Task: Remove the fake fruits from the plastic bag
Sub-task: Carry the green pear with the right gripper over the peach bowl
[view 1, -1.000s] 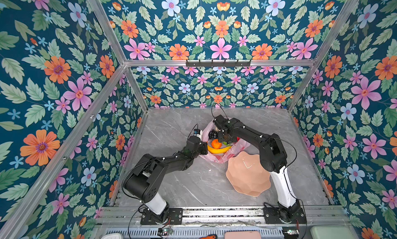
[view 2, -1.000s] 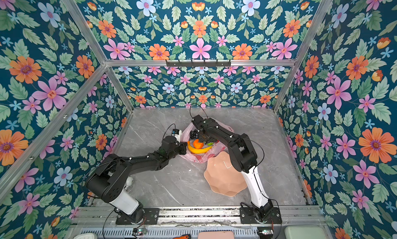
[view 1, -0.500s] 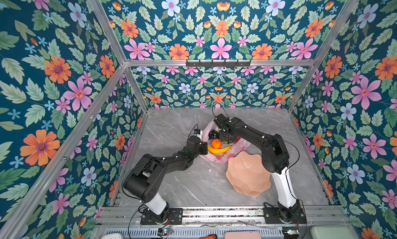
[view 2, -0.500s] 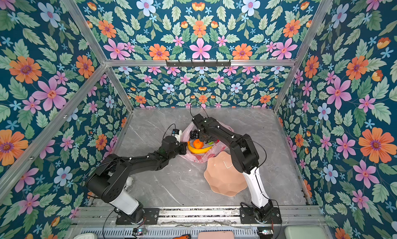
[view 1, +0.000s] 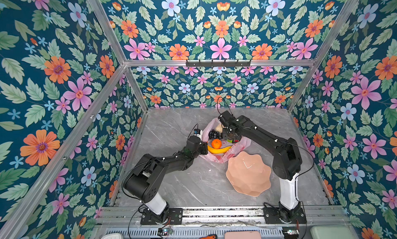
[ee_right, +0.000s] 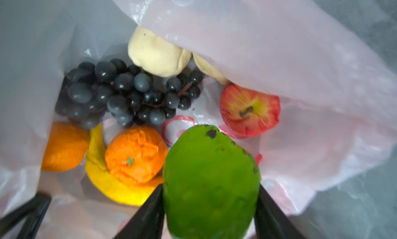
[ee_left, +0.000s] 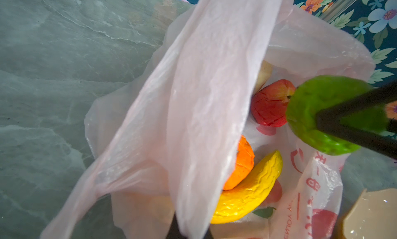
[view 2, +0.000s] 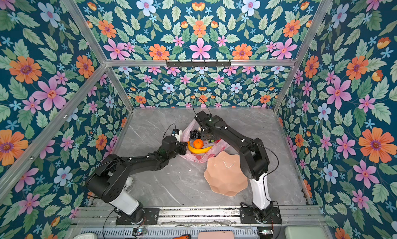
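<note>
The pale pink plastic bag (view 1: 217, 156) lies open mid-table. My left gripper (view 1: 203, 147) is shut on the bag's near edge (ee_left: 193, 205) and holds that sheet up. Inside the mouth, my right gripper (ee_right: 210, 190) is shut on the bumpy green fruit (ee_right: 211, 175), which is lifted a little above the other fake fruits. Below it lie the grape bunch (ee_right: 120, 94), an orange (ee_right: 136, 154), the banana (ee_right: 116, 184), the red apple (ee_right: 250, 111) and two cream pieces (ee_right: 156, 53). A second orange shape (ee_right: 64, 146) shows through the film.
A peach-pink scalloped bowl (view 1: 248, 175) stands on the grey marble table (view 1: 171, 128), just in front and to the right of the bag, under my right arm. Floral walls enclose the table on three sides.
My right gripper's jaws have narrowed onto the green fruit inside the bag mouth. The left arm and the bag edge it holds have stayed put.
</note>
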Available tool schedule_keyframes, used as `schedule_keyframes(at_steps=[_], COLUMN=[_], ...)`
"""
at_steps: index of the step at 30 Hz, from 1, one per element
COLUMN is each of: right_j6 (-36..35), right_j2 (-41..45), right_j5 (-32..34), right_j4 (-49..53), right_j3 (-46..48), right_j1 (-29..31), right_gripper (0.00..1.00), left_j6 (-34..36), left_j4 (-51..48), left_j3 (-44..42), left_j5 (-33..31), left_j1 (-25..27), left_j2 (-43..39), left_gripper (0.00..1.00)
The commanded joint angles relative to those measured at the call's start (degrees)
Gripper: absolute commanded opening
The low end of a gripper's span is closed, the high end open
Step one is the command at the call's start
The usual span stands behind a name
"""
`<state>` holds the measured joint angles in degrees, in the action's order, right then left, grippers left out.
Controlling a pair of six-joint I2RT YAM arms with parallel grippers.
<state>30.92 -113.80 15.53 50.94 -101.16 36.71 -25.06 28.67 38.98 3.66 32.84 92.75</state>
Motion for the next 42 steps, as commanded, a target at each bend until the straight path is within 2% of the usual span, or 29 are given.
schedule_keyframes(at_steps=[1, 13, 21, 32, 42], right_j6=[-1.38, 1.13, 3.9, 6.61, 5.9], right_j2=[4.12, 20.95, 25.52, 24.9, 20.06], right_j5=[-0.62, -4.1, -5.01, -6.92, -5.59], right_j4=[2.89, 9.2, 12.41, 12.61, 13.58], right_j3=[3.06, 19.8, 28.32, 35.35, 36.51], right_j1=[0.51, 3.6, 4.71, 7.32, 7.41], right_gripper=[0.6, 0.6, 0.59, 0.59, 0.6], left_j6=[0.98, 1.24, 1.42, 1.45, 1.52], left_j4=[0.36, 0.14, -0.01, -0.1, -0.1], left_j3=[0.23, 0.45, 0.53, 0.7, 0.57], left_j5=[-0.4, -0.67, -0.85, -1.11, -1.2], left_j1=[-0.04, -0.08, -0.06, -0.09, -0.03], left_j2=[-0.28, -0.2, 0.06, 0.42, 0.37], left_gripper=[0.0, 0.0, 0.0, 0.0, 0.0])
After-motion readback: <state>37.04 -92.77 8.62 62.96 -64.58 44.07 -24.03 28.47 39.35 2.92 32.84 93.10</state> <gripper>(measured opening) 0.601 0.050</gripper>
